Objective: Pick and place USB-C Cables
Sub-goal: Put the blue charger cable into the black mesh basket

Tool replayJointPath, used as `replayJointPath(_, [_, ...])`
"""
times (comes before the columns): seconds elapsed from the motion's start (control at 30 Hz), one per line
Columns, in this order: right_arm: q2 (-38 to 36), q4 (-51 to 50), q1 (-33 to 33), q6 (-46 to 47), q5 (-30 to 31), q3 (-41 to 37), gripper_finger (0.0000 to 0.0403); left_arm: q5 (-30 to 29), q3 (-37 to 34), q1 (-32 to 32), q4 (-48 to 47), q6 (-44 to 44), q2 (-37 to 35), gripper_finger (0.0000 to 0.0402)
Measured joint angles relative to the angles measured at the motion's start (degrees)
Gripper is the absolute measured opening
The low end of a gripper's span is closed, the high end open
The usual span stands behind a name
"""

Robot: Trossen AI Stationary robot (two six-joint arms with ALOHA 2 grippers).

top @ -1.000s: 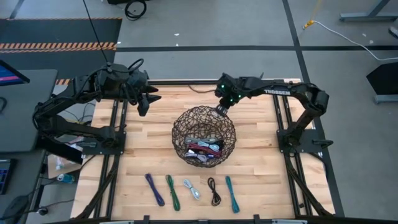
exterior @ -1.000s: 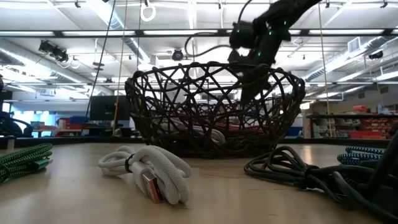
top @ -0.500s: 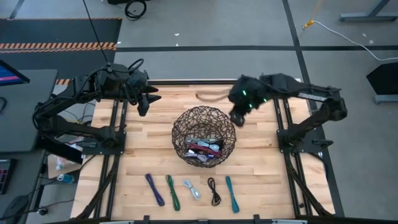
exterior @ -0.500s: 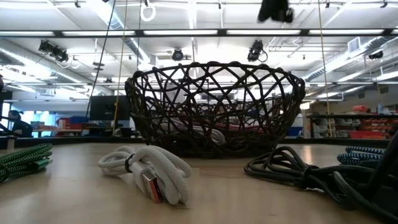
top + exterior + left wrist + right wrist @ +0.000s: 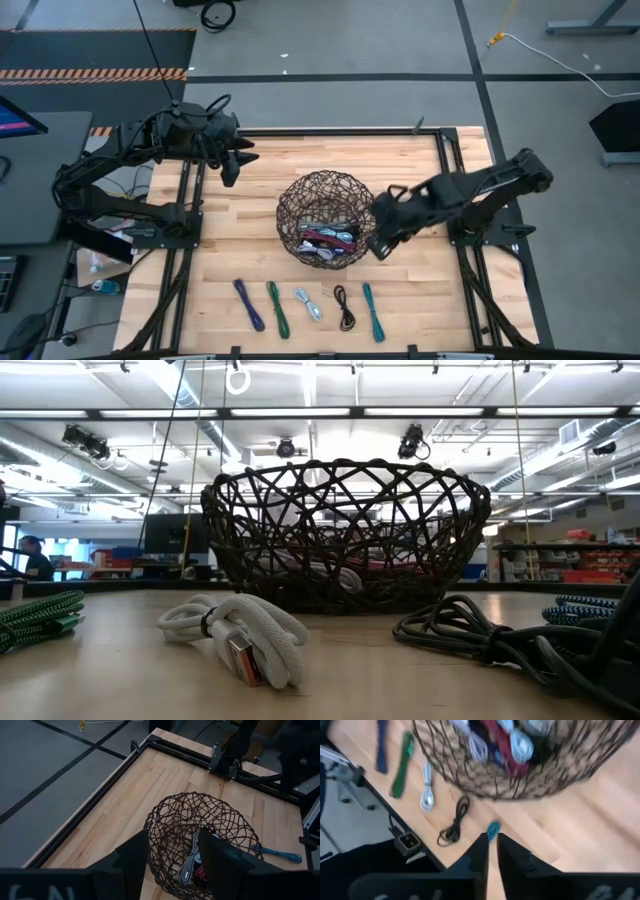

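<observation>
teal cable [image 5: 372, 310] next — my right gripper [image 5: 379, 245] has swung off the wicker basket [image 5: 290, 205] toward the row, fingers nearly together, holding nothing.

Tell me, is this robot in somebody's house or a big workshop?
Probably a big workshop or robotics lab: long strip ceiling lights over an open hall, grey concrete floor marked with black tape lines, and stocked shelving behind the dark woven wire basket.
</observation>
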Motion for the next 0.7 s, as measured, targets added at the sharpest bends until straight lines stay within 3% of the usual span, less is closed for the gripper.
replayJointPath(0.47, [16.86,5.05,6.50,7.48,-16.38,-0.04,0.0198,0.00,0.00,-0.02,0.00,0.00,0.00,0.0180])
replayJointPath(0.7, [22.69,15.58,10.96,15.65,-16.91,-0.04,0.0229,0.01,0.00,-0.02,0.01,-0.02,0.00,0.0180])
